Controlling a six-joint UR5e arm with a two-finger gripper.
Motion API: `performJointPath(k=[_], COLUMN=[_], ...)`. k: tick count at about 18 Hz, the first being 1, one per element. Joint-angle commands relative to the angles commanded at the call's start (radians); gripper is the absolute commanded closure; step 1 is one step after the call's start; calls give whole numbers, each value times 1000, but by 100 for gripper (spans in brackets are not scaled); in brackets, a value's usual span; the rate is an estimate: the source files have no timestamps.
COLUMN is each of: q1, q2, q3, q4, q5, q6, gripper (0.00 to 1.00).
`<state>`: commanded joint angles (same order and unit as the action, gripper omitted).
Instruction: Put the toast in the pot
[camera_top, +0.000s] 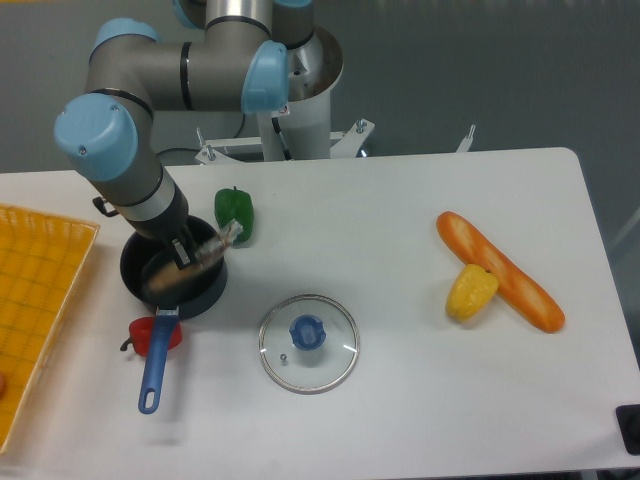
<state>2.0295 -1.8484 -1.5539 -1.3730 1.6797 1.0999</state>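
Observation:
The pot is a small black saucepan with a long blue handle, at the left of the table. My gripper hangs over the pot, reaching down into it from the upper left. A thin tan-brown slice, the toast, shows at the fingers and slants down into the pot's left side. The fingers are dark against the black pot, so I cannot tell whether they still grip the toast. The toast's silvery end sticks out toward the green pepper.
A green pepper lies just behind the pot. A red toy lies beside the handle. A glass lid with a blue knob is in front. An orange baguette and a yellow corn piece lie at the right. A yellow basket stands at the left edge.

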Motion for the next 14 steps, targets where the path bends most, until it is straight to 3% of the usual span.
performJointPath(k=[9,14], q1=[24,124], q2=[23,52], q3=[9,14], q4=[6,3], q5=[-9,-18], q6=[6,142], gripper=[0,0])
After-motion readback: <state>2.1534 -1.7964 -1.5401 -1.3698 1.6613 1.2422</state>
